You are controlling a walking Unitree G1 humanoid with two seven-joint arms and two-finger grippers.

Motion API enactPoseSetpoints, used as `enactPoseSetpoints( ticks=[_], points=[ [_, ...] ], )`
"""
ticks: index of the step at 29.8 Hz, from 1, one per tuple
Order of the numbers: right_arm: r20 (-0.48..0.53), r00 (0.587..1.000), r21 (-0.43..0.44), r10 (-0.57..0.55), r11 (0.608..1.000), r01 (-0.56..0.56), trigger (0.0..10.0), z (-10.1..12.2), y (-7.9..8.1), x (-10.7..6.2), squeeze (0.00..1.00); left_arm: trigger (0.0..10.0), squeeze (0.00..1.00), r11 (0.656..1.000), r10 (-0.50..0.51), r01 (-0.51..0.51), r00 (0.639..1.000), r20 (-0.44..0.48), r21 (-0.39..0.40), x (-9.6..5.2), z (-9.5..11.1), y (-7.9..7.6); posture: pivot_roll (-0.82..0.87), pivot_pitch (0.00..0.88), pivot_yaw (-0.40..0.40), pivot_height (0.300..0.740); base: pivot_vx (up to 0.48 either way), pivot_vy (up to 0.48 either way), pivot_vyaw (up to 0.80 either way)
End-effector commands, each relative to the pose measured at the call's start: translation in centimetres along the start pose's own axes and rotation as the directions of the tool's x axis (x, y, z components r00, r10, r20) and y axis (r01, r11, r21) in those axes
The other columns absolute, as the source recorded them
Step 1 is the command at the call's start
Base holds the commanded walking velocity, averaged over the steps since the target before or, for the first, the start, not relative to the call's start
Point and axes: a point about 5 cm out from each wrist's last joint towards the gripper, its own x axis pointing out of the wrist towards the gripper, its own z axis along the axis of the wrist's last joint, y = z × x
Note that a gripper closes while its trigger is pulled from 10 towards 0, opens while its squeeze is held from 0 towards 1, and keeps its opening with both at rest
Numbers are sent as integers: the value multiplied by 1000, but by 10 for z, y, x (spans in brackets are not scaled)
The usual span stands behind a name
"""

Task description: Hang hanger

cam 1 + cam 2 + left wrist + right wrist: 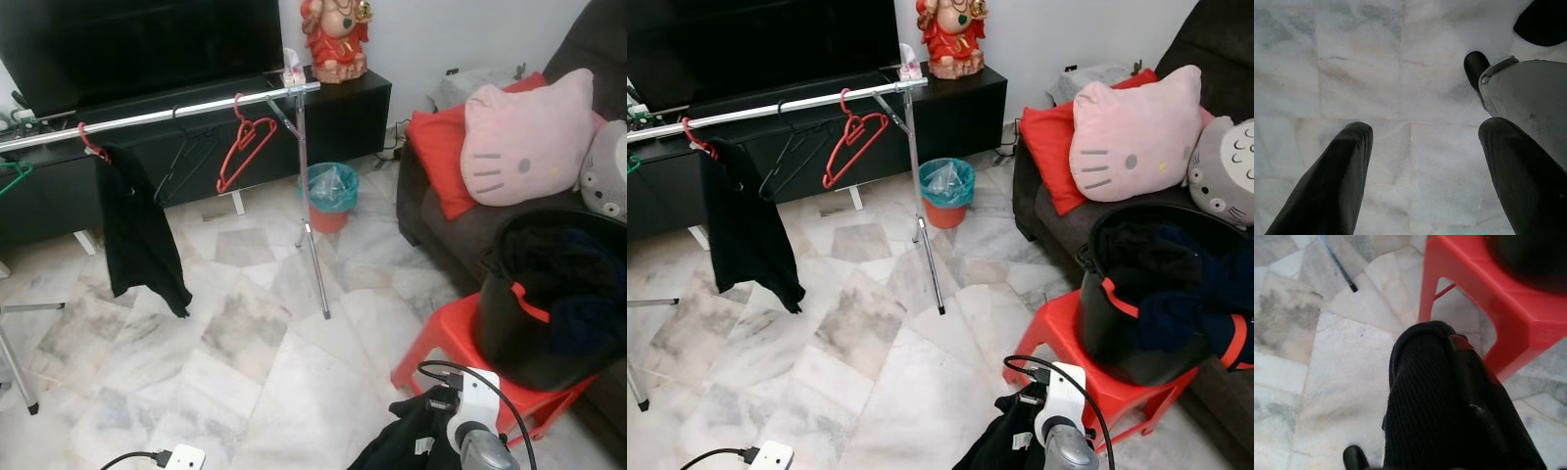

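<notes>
My right gripper [1415,450] is shut on a black knit garment [1425,396], held low beside the red stool. A strip of red hanger [1463,344] shows along the garment's edge. From the head, the garment [402,443] hangs under my right wrist at the bottom of the picture. The silver clothes rail [157,116] stands across the room. On it hang an empty red hanger [245,143], a black hanger [186,157] and a black top [137,230] on a red hook. My left gripper [1420,161] hangs open over bare marble floor.
A teal bin [333,191] stands behind the rail's tripod leg [315,264]. The red stool [456,343] carries a black basket of clothes [558,294] against the sofa [441,220] on my right. My left wrist's camera mount shows at the bottom of the head picture.
</notes>
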Motion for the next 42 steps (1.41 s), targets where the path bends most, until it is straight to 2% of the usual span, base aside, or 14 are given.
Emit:
enactPoseSetpoints(
  ticks=[1, 6, 21, 34, 38, 40, 42],
  points=[
    [21, 1000, 7, 1, 1000, -1, 10000, 5, 3, 1, 0, 10000, 0, 1000, 3, -3, 1000, -11, 4, -1, -3, 2, -41, 0, 103, 740, 0, 0, 0],
    [19, 1000, 11, -3, 1000, 3, 10000, 3, 3, 1, 0, 10000, 0, 1000, 4, -4, 1000, -10, 3, -1, -2, 3, -40, 0, 105, 740, 0, 0, 0],
    [25, 1000, 11, -14, 1000, 14, 10000, 4, 3, 1, 0, 10000, 0, 1000, 7, -7, 1000, -10, 0, -1, -2, 4, -38, 0, 110, 740, 0, 294, 0],
    [70, 996, -59, -61, 996, 65, 10000, 14, -5, 3, 0, 10000, 0, 1000, 4, -4, 1000, -9, 1, -1, -2, 3, -37, 0, 109, 740, 0, 296, 0],
    [41, 994, -272, -104, 956, 112, 10000, 11, -16, 2, 0, 10000, 0, 1000, 6, -6, 1000, -10, 0, -1, -2, 4, -40, 0, 110, 740, 0, 296, 0],
    [22, 992, -402, -123, 908, 122, 10000, 7, -23, 1, 0, 10000, 0, 1000, 6, -6, 1000, -10, 1, -1, -2, 4, -40, 0, 109, 740, 0, 296, 0],
    [-9, 988, -486, -153, 864, 129, 10000, 2, -34, -1, 0, 10000, 0, 1000, 6, -6, 1000, -10, 0, -1, -2, 4, -41, 0, 109, 740, 0, 296, 0]
  ],
)
